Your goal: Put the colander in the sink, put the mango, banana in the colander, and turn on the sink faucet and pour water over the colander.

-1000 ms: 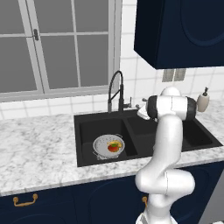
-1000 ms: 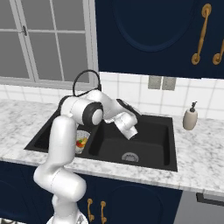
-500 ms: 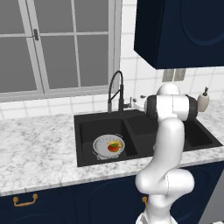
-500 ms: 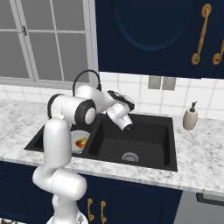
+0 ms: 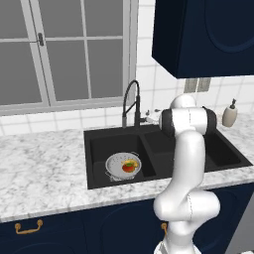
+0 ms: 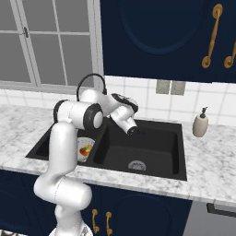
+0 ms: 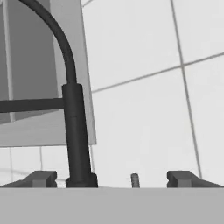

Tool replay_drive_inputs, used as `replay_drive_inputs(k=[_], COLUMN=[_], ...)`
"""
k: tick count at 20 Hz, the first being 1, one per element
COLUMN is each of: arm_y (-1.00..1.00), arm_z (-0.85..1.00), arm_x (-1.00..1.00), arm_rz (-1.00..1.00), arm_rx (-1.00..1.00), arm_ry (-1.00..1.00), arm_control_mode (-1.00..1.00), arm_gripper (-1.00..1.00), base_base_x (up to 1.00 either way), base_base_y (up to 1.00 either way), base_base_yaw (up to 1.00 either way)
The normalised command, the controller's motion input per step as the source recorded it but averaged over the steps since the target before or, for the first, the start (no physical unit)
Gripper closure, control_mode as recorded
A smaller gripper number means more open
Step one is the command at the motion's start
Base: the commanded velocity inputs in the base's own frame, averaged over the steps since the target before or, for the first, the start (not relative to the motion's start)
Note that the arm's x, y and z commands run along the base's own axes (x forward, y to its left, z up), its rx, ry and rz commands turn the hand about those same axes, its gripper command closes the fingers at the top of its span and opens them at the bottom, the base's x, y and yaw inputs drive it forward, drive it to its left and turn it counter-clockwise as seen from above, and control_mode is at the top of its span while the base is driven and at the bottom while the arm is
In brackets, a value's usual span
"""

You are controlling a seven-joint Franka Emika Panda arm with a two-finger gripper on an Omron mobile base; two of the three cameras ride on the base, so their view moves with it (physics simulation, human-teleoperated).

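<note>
Tool: your tool (image 7: 112,178) has its jaws spread wide apart and holds nothing. In the hand view you see the two dark fingertips (image 7: 41,178) at the bottom with free space between them. In the right base view the tool (image 6: 137,133) hangs over the right basin.

Sink faucet: the sink faucet (image 7: 75,131) stands straight ahead of your tool, close to it. In the hand view its black stem rises just inside the left fingertip, not touching it, and its neck curves up and away to the upper left. A small grey lever tip (image 7: 135,180) shows between the fingertips. In the left base view the faucet (image 5: 131,105) stands at the back rim between the two basins.

Sink: the black sink (image 6: 177,152) lies below your tool, set in the white marble bench (image 5: 39,163).

Colander: the colander (image 5: 115,166) sits on the bottom of the left basin, well apart from your tool, lower and to its side.

Mango: the mango (image 5: 128,167) lies inside the colander, red, near the middle.

Banana: the banana (image 5: 131,162) lies inside the colander too, just beside the mango on its far side.

Water: you cannot tell from these views if any water runs.

Soap dispenser: the beige bottle (image 6: 200,125) stands on the bench past the right basin, well apart from your tool.
</note>
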Motion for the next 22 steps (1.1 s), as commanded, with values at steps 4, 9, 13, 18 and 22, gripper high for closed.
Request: replay_drive_inputs(k=[4, 9, 13, 18, 22], arm_y=[0.00, 0.00, 0.00, 0.00, 0.00], arm_z=[-0.41, -0.11, -0.22, -0.13, 0.00], arm_x=[0.44, 0.48, 0.49, 0.27, 0.10], arm_rz=[0.00, 0.00, -0.01, -0.04, -0.12], arm_rx=[-0.02, 0.00, -0.04, -0.02, 0.00], arm_ry=[0.00, 0.00, 0.00, 0.00, 0.00], arm_control_mode=[-1.00, -1.00, -1.00, -1.00, -1.00], arm_gripper=[-1.00, -1.00, -1.00, -1.00, 1.00], base_base_x=[0.00, 0.00, 0.00, 0.00, 0.00], base_base_y=[0.00, 0.00, 0.00, 0.00, 0.00], base_base_yaw=[0.00, 0.00, 0.00, 0.00, 0.00])
